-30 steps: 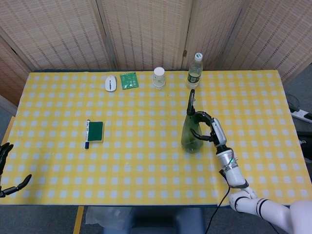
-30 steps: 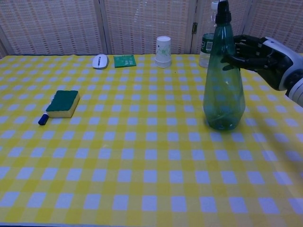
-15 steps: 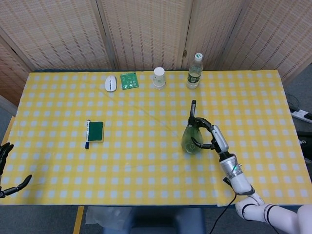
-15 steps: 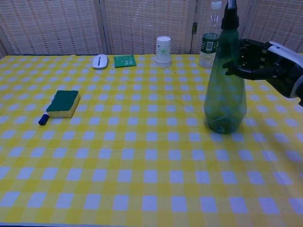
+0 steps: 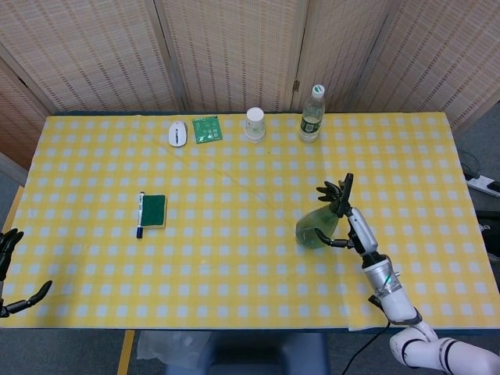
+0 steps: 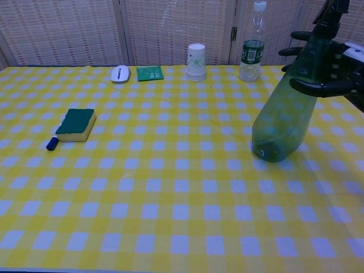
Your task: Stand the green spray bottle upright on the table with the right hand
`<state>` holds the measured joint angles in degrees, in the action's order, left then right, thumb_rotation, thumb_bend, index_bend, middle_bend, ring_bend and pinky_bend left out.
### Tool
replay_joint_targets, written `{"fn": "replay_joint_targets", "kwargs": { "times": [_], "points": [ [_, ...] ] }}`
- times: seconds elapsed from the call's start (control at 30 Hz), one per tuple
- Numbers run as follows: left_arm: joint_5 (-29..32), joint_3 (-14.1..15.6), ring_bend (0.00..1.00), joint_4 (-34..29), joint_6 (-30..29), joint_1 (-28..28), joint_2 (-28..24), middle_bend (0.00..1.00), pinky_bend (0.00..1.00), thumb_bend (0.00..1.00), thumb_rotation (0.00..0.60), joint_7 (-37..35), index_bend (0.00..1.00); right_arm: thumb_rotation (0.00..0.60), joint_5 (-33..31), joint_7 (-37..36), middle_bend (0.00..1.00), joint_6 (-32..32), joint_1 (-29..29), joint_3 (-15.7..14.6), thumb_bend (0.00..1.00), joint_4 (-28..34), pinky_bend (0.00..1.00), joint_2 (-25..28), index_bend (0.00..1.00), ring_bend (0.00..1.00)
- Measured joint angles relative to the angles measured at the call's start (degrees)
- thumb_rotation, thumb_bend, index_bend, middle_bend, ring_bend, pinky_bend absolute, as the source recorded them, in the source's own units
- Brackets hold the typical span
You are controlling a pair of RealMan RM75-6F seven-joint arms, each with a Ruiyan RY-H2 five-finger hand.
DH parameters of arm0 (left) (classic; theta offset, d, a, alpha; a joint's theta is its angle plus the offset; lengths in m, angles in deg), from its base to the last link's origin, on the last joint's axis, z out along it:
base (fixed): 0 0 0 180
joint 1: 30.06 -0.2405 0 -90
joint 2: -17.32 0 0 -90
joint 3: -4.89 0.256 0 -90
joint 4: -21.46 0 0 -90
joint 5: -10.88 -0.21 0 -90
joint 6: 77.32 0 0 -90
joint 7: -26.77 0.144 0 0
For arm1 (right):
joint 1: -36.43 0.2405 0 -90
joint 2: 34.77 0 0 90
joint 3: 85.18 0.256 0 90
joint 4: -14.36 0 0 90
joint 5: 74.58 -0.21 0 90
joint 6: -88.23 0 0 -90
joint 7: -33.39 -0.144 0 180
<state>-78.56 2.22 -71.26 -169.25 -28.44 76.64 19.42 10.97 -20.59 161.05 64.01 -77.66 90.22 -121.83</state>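
Observation:
The green spray bottle (image 5: 316,226) (image 6: 281,125) leans over to the right, its base on the yellow checked table (image 5: 234,258) and its black nozzle tipped toward my right hand (image 5: 351,223) (image 6: 341,62). That hand holds the bottle's upper part, with fingers (image 6: 291,51) spread over its far side and the thumb below its neck. My left hand (image 5: 12,273) hangs off the table's near left corner with fingers apart and nothing in it.
A green sponge (image 5: 154,211) (image 6: 75,123) and a blue pen (image 5: 141,215) lie at the left. Along the far edge are a white mouse (image 5: 178,133), a green card (image 5: 207,128), a paper cup (image 5: 255,123) and a water bottle (image 5: 312,115) (image 6: 252,42).
The spray bottle stood upright a second ago and now tilts to the right. My right hand has drawn back to the right and toward the near edge, with the bottle's top following it.

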Motion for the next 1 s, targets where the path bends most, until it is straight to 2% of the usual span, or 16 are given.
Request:
{"fn": "replay_joint_targets", "kwargs": {
  "times": [0.37,0.6,0.7,0.8,1.0],
  "points": [
    [0.1,0.1,0.03,-0.2,0.6,0.3,0.4,0.11,0.00,0.26,0.248,1.6,0.00,0.600,1.4,3.2,0.11,3.6,-4.4,-2.3,0.35,5.4,0.02,5.9,0.03,0.14],
    [0.0,-0.1,0.03,-0.5,-0.5,-0.1,0.5,0.11,0.00,0.26,0.246,1.9,0.00,0.600,3.1,8.4,0.08,2.9,-6.7,-6.6,0.35,9.1,0.00,12.3,0.03,0.08],
    [-0.1,-0.1,0.03,-0.4,-0.7,-0.2,0.6,0.11,0.00,0.26,0.247,2.4,0.00,0.600,4.0,14.0,0.07,3.5,-8.2,-8.2,0.35,10.5,0.00,15.1,0.03,0.07],
    [-0.1,-0.2,0.03,-0.4,-0.8,-0.1,0.9,0.11,0.00,0.26,0.248,3.4,0.00,0.600,3.9,23.0,0.07,4.8,-10.0,-9.2,0.35,11.7,0.00,17.1,0.03,0.07],
    [0.4,-0.6,0.03,0.2,-1.0,-0.1,1.9,0.11,0.00,0.26,0.246,5.6,0.00,0.600,0.0,50.2,0.01,9.9,-15.0,-9.4,0.35,14.9,0.00,18.8,0.01,0.03]
  ]
}}
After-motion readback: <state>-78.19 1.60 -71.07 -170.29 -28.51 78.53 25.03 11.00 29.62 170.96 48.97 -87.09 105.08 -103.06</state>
